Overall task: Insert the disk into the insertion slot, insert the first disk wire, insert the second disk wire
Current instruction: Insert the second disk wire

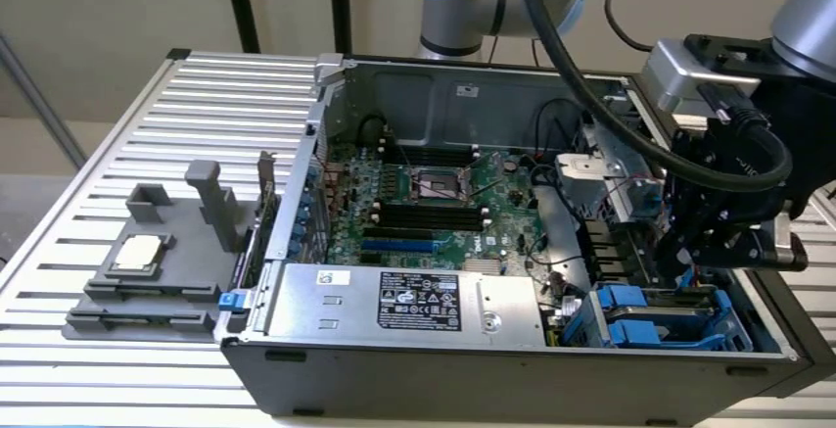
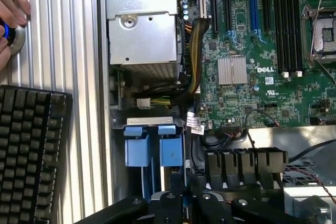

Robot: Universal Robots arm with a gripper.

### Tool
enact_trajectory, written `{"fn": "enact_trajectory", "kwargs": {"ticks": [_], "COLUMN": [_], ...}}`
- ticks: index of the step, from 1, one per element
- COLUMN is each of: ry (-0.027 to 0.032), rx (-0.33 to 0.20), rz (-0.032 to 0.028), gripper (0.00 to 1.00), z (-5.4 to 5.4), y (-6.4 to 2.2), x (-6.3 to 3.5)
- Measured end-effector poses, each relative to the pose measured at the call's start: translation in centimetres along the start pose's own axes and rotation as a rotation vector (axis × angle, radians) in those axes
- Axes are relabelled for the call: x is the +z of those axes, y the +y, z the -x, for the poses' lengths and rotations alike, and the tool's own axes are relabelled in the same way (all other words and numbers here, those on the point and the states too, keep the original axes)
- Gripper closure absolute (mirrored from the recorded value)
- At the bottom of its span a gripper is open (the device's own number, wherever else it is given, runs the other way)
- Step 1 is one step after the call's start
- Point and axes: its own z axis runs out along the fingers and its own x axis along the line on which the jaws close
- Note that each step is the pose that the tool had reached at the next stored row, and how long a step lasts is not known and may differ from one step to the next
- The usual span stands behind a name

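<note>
Closed fingers of the black gripper hang just above the grey-blue drive cage bay with bright blue plastic latch tabs, where the disk appears to sit already, its blue carrier directly below the gripper. Judging by this, work here wants slow, straight travel, since thin pliable cables and stiff sheet-metal edges crowd beside it. Beyond lies the green circuit board.

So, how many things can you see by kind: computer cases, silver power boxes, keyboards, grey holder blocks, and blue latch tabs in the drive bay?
Computer case: 1
Silver power box: 1
Keyboard: 1
Grey holder block: 1
Blue latch tabs: 2
Total: 6
</note>
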Motion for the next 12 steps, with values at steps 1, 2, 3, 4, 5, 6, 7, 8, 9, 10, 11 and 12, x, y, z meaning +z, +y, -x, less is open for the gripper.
{"fn": "enact_trajectory", "kwargs": {"ticks": [1, 2, 3, 4, 5, 6, 7, 8, 9, 10, 11, 12], "ry": [-0.0031, -0.0061, -0.0092, -0.0123, -0.0155, -0.0191, -0.0226, -0.0264, -0.0298, -0.0324, -0.0343, -0.0356], "rx": [0.000, -0.001, -0.001, -0.002, -0.003, -0.004, -0.004, -0.005, -0.006, -0.007, -0.007, -0.008], "rz": [-0.0008, -0.0020, -0.0035, -0.0054, -0.0075, -0.0100, -0.0124, -0.0150, -0.0175, -0.0194, -0.0206, -0.0213], "gripper": [0.83, 0.83, 0.83, 0.83, 0.83, 0.83, 0.83, 0.83, 0.83, 0.83, 0.83, 0.83], "z": [-0.10, -0.19, -0.26, -0.31, -0.36, -0.41, -0.45, -0.49, -0.54, -0.61, -0.71, -0.83], "y": [-0.02, -0.04, -0.08, -0.12, -0.17, -0.22, -0.27, -0.34, -0.39, -0.43, -0.45, -0.48], "x": [0.06, 0.12, 0.16, 0.20, 0.23, 0.27, 0.30, 0.32, 0.36, 0.41, 0.48, 0.57]}}
